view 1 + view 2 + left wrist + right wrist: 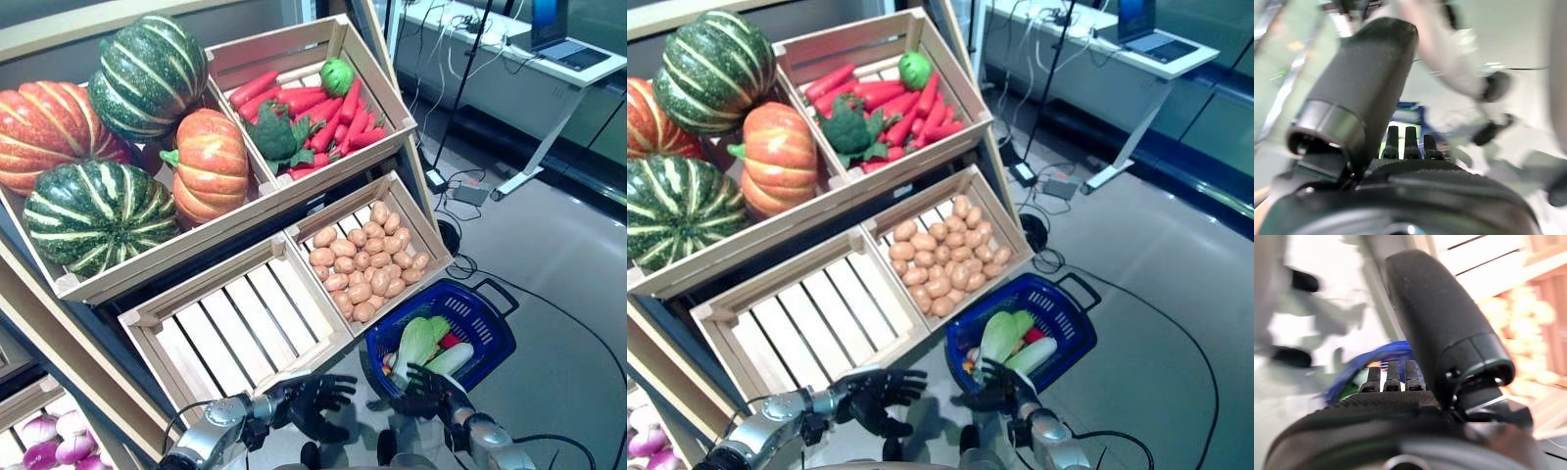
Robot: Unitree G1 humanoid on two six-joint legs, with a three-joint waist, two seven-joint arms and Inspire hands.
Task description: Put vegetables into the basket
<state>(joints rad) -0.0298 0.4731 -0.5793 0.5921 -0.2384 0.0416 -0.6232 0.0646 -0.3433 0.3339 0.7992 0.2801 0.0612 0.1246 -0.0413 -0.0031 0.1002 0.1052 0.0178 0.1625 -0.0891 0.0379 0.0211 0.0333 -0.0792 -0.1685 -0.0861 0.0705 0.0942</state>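
Blue basket on floor by the potato crate's right corner already holds veg, right hand nearer at its near rim, left hand beside it, both w/ fingers loose, empty.

A slanted wooden display shelf carries four slatted crates in two rows. The upper left crate holds striped green pumpkins and orange pumpkins, packed against each other. The upper right crate holds red carrots, a head of broccoli lying on them, and a round green vegetable toward its back. Below, the right crate is filled with potatoes, and the left crate shows bare slats. On the grey floor just beside the potato crate's lower corner stands a blue basket with leafy greens inside.
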